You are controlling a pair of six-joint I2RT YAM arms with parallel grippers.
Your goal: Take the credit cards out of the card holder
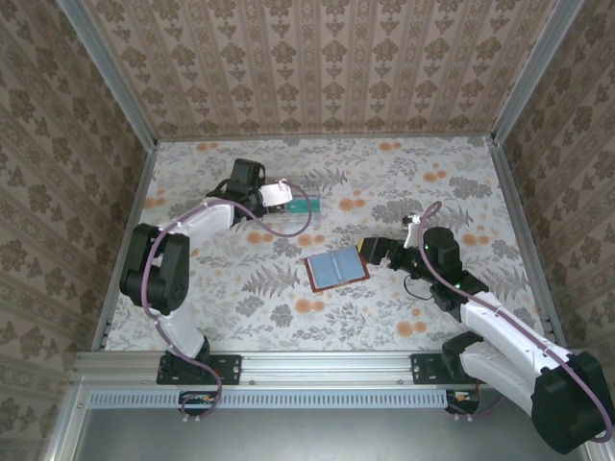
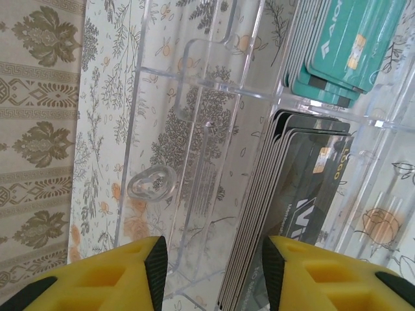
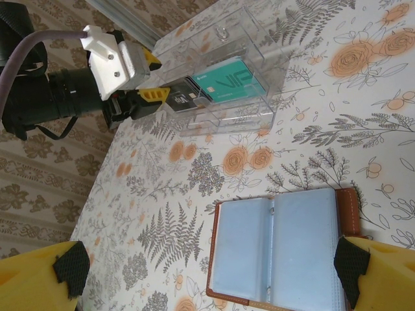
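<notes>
The brown card holder (image 1: 336, 269) lies open and flat at mid-table, its blue-grey pockets (image 3: 279, 246) facing up. Teal credit cards (image 2: 343, 45) and a stack of dark credit cards (image 2: 305, 194) stand on edge in a clear plastic tray (image 1: 312, 206) at the back. My left gripper (image 2: 214, 265) hovers open over the tray's near end, beside the dark stack, with nothing between its yellow fingers (image 2: 117, 272). It also appears at the tray in the right wrist view (image 3: 155, 97). My right gripper (image 3: 211, 262) is wide open well above the table by the card holder's right edge (image 1: 368, 252).
The clear tray (image 3: 220, 97) has several dividers and a small knob (image 2: 151, 183). Patterned walls and metal rails close in the floral table (image 1: 240, 288) on three sides.
</notes>
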